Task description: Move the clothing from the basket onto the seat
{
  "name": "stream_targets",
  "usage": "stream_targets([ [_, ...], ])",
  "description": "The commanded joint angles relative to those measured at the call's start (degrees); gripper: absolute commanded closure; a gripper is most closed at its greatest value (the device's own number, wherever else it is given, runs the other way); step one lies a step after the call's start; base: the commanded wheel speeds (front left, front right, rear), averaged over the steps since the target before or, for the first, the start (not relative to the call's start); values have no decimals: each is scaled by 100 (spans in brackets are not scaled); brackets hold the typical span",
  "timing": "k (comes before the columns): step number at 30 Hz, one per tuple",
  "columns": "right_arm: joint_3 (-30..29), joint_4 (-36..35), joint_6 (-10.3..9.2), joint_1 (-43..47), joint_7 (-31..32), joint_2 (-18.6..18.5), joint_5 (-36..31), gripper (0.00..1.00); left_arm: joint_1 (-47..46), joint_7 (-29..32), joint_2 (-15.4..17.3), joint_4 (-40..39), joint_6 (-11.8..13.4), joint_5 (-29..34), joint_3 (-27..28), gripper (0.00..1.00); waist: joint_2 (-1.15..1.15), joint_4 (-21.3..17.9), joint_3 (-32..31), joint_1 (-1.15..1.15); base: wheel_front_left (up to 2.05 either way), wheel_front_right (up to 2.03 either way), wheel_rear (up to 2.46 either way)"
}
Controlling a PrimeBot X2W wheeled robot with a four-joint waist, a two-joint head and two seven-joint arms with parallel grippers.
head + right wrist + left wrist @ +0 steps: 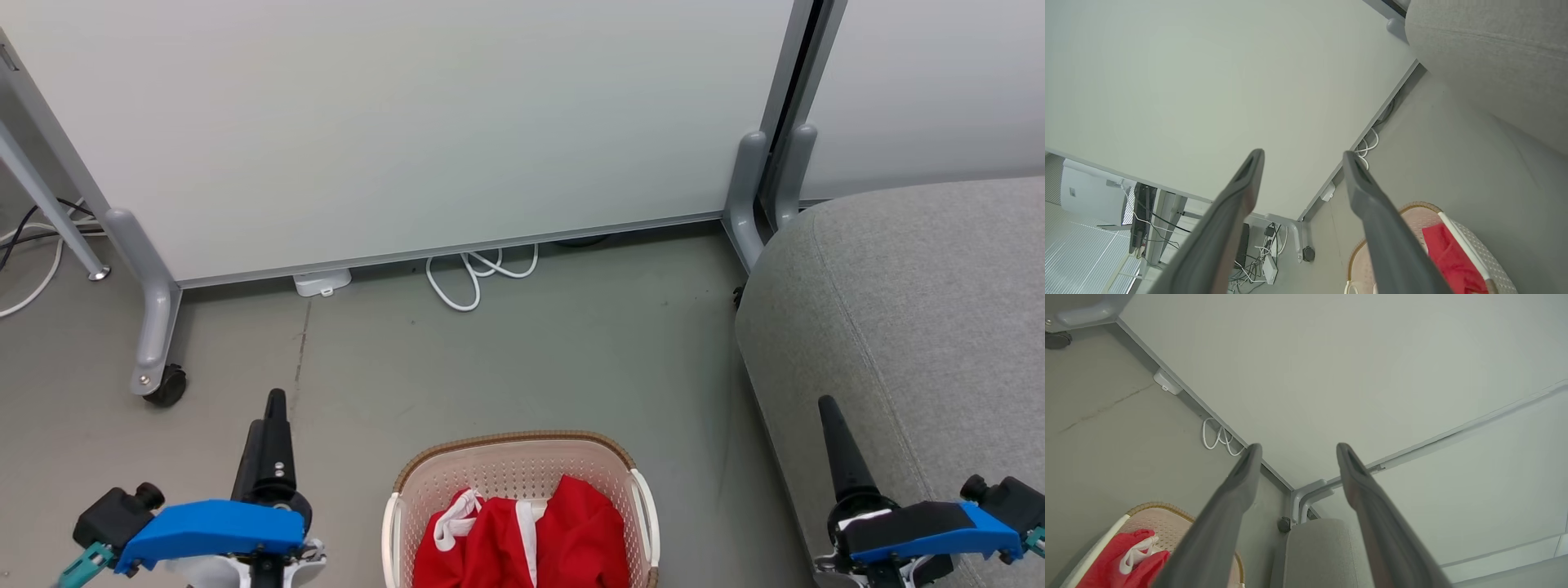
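The cream perforated basket [513, 443] with a brown rim stands on the floor at the bottom centre of the head view. The clothing [522, 539], red with white trim, lies bunched inside it. To the right rises the big grey seat [914, 310]. My left gripper [276, 400] hovers left of the basket and my right gripper [826, 402] over the seat's near edge, both pointing away. In the wrist views the left gripper [1298, 451] and the right gripper [1302, 157] stand open and empty, with the basket [1155, 506] [1414, 206], clothing [1106, 563] [1447, 253] and seat [1323, 551] [1494, 53] below.
White partition panels [408, 122] on grey feet close off the far side, with a castor [167, 385] at the left foot. A looped white cable [473, 278] and a white adapter [322, 282] lie at the panel's base. Grey floor [531, 359] separates basket and panels.
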Motion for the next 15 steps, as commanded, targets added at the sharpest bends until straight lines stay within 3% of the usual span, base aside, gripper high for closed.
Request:
stream_targets([
  [1, 27, -38, 7, -157, -74, -36, -336, 0, -122, -70, 46, -77, 8, 393, -80, 0, 0, 5, -4, 0, 0, 0, 0],
  [15, 146, 28, 9, -168, -286, -46, -1684, 0, -107, -338, 99, -100, 30, 2076, -338, 0, 0, 24, -31, 0, 0, 0, 0],
])
